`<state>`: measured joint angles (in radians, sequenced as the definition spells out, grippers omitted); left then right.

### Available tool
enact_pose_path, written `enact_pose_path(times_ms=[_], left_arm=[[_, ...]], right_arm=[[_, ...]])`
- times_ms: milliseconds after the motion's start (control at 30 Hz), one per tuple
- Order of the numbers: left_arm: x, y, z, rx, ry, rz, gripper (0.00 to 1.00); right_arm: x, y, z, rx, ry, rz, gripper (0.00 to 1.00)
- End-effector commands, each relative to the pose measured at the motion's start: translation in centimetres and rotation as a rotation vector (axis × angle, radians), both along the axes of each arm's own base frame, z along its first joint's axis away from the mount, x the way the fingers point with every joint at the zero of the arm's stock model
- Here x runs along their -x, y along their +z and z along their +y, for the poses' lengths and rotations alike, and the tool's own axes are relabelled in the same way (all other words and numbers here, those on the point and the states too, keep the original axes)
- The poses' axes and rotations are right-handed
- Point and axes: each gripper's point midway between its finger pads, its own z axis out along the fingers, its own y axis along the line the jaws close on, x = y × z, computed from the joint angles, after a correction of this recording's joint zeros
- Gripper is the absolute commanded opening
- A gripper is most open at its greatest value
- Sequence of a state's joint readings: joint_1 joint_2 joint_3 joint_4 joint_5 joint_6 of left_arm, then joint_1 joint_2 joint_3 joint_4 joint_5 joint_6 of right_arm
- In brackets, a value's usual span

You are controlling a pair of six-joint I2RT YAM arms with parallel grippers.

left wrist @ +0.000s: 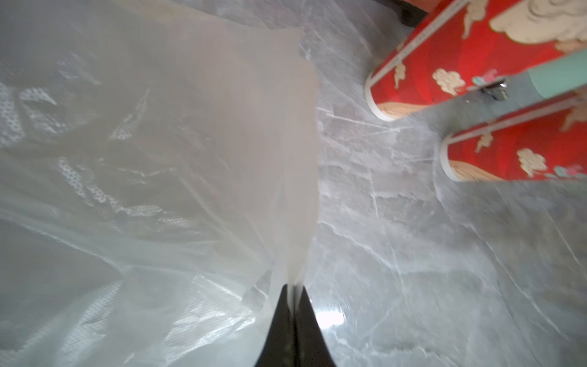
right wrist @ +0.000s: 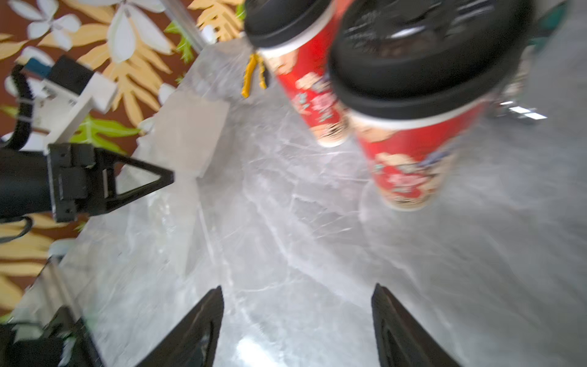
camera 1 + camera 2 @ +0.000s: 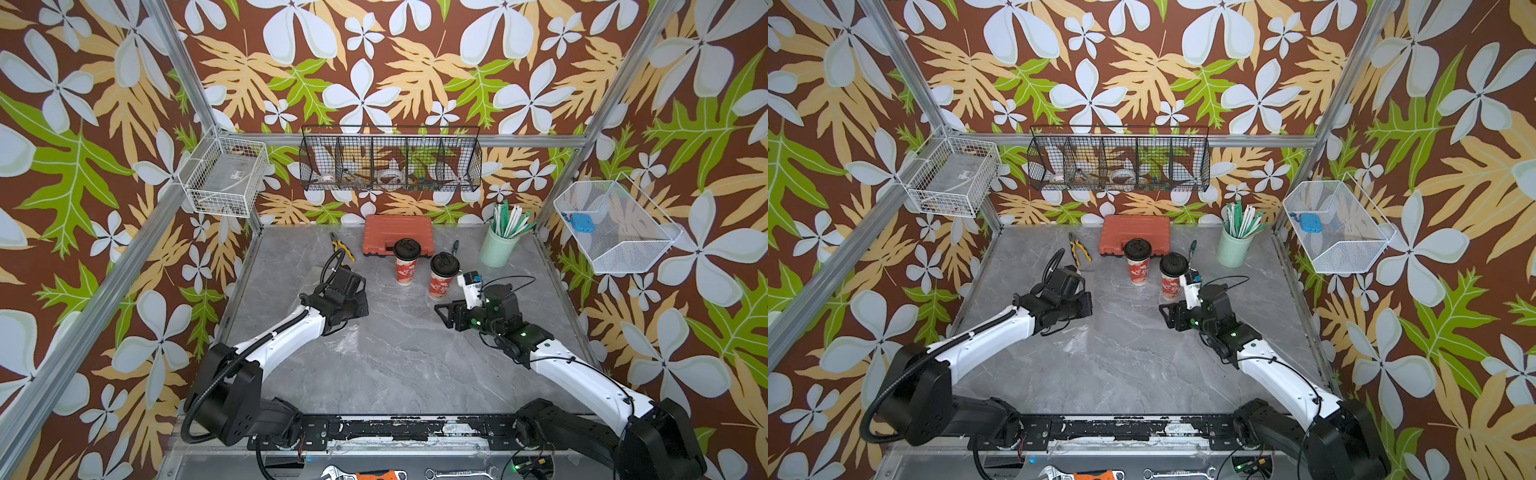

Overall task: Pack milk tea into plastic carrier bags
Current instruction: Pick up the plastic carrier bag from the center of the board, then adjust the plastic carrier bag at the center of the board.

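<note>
The left gripper (image 1: 293, 294) is pressed together on a fold of a clear carrier bag (image 1: 190, 143), pinching the thin film between its tips, probably so the bag can be lifted and pulled open. Which part of the bag it has cannot be told. The film fans out from the pinch, milky and crinkled, with a fine dotted texture where light catches it, over the left side of the grey marbled surface (image 3: 395, 365). The right gripper (image 2: 298, 287) is spread and empty, right of centre and facing the cups, seemingly placed to take the bag's free side or a cup. The two milk teas, the far cup (image 3: 406, 262) and the near cup (image 3: 443, 276), stand upright and close together toward the far edge, just before an orange tool case (image 3: 397, 232). They are red with pale cloud patterns, pale bases and black domed lids, and neither is bagged yet.
</note>
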<state>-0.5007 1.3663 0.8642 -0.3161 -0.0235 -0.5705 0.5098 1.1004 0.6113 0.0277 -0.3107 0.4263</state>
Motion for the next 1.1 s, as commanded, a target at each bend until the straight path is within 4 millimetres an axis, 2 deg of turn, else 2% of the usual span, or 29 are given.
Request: enact_pose_path(times_ms=[0, 167, 267, 467, 567, 733, 1067], left_arm=[[1.7, 0.6, -1.4, 0.088, -0.085, 0.009, 0.00], [3.0, 0.7, -2.8, 0.175, -0.152, 0.021, 0.00], [3.1, 0.6, -3.3, 0.201, -0.169, 0.020, 0.00], [3.0, 0.1, -3.7, 0.194, -0.203, 0.025, 0.00], [3.0, -0.2, -3.8, 0.186, -0.215, 0.028, 0.00], [3.0, -0.5, -3.8, 0.175, -0.223, 0.031, 0.00], [2.8, -0.2, -4.0, 0.189, -0.227, 0.021, 0.00]], right_arm=[[2.1, 0.5, 4.3, -0.055, 0.107, -0.007, 0.72], [4.6, -0.7, 10.5, -0.100, 0.174, 0.008, 0.68], [5.3, -1.0, 13.5, -0.163, 0.178, 0.021, 0.65], [4.3, -2.3, 17.3, -0.225, 0.149, 0.042, 0.61], [3.1, -2.9, 18.1, -0.208, 0.119, 0.043, 0.55], [1.8, -3.8, 17.8, -0.163, 0.053, 0.033, 0.47], [1.4, -6.6, 17.5, -0.124, 0.006, 0.082, 0.34]])
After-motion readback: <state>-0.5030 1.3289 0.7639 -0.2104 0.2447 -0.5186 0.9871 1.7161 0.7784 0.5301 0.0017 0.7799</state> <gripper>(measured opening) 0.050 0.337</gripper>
